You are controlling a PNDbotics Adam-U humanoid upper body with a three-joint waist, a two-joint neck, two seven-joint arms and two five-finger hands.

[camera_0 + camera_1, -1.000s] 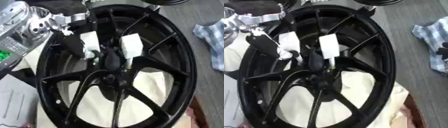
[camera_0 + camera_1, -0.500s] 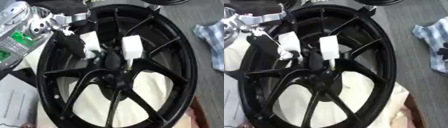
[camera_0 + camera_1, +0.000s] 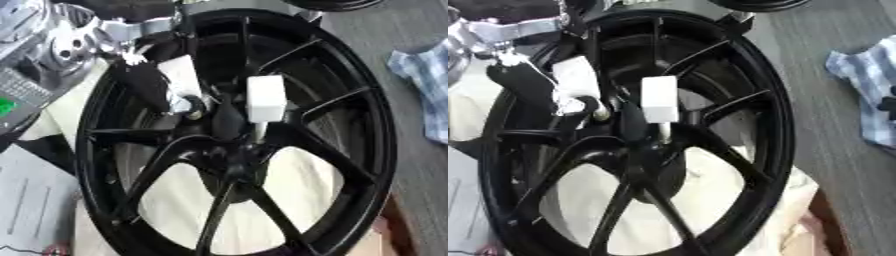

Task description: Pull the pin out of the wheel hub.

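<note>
Black multi-spoke wheel hub [image 3: 350, 125] fills most of the frame, lying on a cream cloth [image 3: 297, 190] that shows through the lower spoke gaps. Grey tabletop [image 3: 833, 125] runs down the right side, with a blue-and-white checked cloth [image 3: 866, 90] at the right edge. Papers and a grey device with a green spot sit at the left edge.

Left arm enters from the upper left: silver joint, then black hand. Left hand [image 3: 166, 85] reaches into the hub just left of centre, black fingers [image 3: 185, 75] at a white block-headed pin. A small round metallic part [image 3: 191, 107] sits at the fingertips; whether the fingers pinch it or only rest beside it, I cannot tell. Right hand not visible in either eye view.

Other pin: white block-shaped head with a thin stem dropping into the dark centre of the hub, just right of the left hand, apart from its fingers.

Progress, judged: the other pin looks still seated, stem in the hub. Extraction not yet done; drawing the pin at the left hand clear remains.
</note>
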